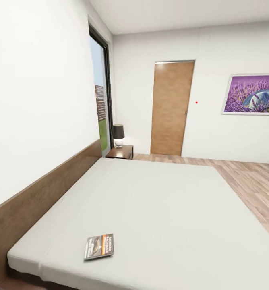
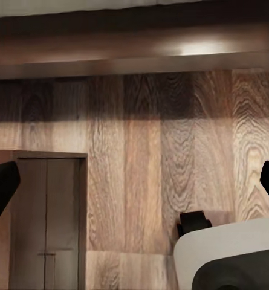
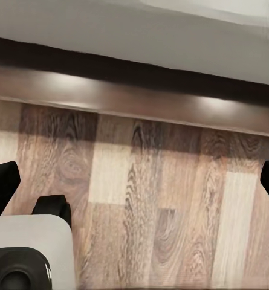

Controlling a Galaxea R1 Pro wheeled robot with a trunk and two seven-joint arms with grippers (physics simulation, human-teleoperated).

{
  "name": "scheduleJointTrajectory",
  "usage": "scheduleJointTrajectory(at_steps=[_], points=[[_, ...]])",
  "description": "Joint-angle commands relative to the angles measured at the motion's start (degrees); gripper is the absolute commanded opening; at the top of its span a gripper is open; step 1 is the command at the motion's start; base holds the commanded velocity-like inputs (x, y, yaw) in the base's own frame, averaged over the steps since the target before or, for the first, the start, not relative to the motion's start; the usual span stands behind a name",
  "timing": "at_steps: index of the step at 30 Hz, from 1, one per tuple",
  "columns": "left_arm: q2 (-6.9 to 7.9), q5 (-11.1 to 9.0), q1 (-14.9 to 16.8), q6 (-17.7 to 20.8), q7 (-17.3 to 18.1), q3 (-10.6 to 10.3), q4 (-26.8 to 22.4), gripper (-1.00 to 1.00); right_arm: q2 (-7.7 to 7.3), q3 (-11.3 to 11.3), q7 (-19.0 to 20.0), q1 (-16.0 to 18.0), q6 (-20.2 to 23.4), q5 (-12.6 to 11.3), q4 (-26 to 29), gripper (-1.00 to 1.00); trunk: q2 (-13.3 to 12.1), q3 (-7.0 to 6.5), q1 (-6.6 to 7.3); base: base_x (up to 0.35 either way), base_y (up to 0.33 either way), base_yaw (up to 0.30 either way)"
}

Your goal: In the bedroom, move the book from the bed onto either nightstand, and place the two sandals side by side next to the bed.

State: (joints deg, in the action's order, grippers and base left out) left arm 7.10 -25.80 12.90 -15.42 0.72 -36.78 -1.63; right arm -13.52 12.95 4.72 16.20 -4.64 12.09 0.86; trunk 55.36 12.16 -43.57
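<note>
One book [image 1: 98,246]: lies flat on the off-white bed [image 1: 158,209], near its close corner by the headboard [image 1: 42,197].
Left gripper [image 2: 134,184]: fingers spread wide, nothing between, over wood floor [image 2: 140,163] beside the bed frame.
Right gripper [image 3: 134,181]: likewise spread, empty, above floor.
Nightstand [image 1: 120,152]: far corner, carrying a lamp [image 1: 118,135].

The bed [image 1: 158,209] is plain off-white with a brown wooden headboard [image 1: 42,193]. On it, the book [image 1: 98,246] is dark with an orange band. Beside the bed, the nightstand [image 1: 120,152] is dark reddish-brown.
</note>
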Motion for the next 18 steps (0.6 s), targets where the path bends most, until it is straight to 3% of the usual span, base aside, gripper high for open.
scheduleJointTrajectory(at_steps=[1, 10, 18], points=[[0.02, -0.55, 0.0, -0.14, 0.07, -0.49, -0.02, 1.0, -0.01, 0.5, 0.18, 0.06, -0.19, 0.51, -0.07, 1.0, 0.05, 0.08, -0.01, 0.039, 0.024, -0.277], [0.02, -0.53, -0.06, -0.14, 0.07, -0.49, -0.01, 1.0, -0.07, 0.51, 0.14, 0.06, -0.19, 0.51, -0.05, 1.0, 0.05, 0.08, -0.01, 0.05, 0.039, -0.269], [0.02, -0.51, -0.06, -0.14, 0.07, -0.49, -0.03, 1.0, -0.29, 0.57, 0.12, 0.06, -0.19, 0.35, 0.0, 1.0, 0.05, 0.08, -0.01, 0.057, 0.045, -0.096]])
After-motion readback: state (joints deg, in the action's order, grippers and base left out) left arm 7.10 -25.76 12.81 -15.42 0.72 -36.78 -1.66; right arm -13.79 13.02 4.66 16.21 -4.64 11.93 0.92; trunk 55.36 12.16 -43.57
